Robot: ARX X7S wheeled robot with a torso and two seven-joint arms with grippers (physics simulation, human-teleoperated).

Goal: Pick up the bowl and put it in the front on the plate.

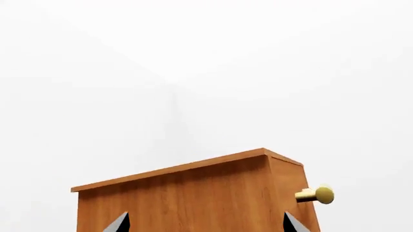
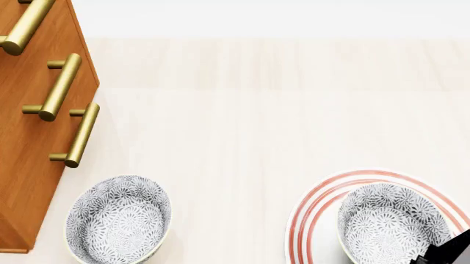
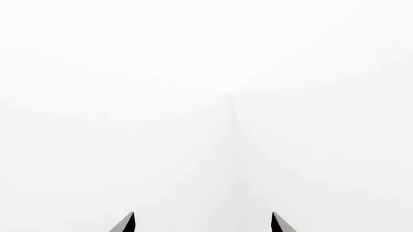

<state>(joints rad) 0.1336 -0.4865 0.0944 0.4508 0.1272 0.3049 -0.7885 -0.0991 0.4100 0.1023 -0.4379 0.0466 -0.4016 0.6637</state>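
Note:
One floral grey-blue bowl (image 2: 389, 223) stands upright on the white plate with red rings (image 2: 316, 209) at the near right of the pale table in the head view. A second identical bowl (image 2: 118, 220) stands on the table at the near left, beside the cabinet. My left gripper (image 1: 203, 224) is open, its tips wide apart with nothing between them, facing the wooden cabinet. My right gripper (image 3: 202, 223) is open too and faces a bare white wall. A dark part of the right arm (image 2: 449, 250) shows at the plate's near right edge.
A wooden cabinet (image 2: 29, 137) with brass bar handles (image 2: 60, 87) stands along the table's left side. In the left wrist view its top and a brass handle end (image 1: 316, 194) show. The pale tabletop (image 2: 257, 121) stretches to the far wall.

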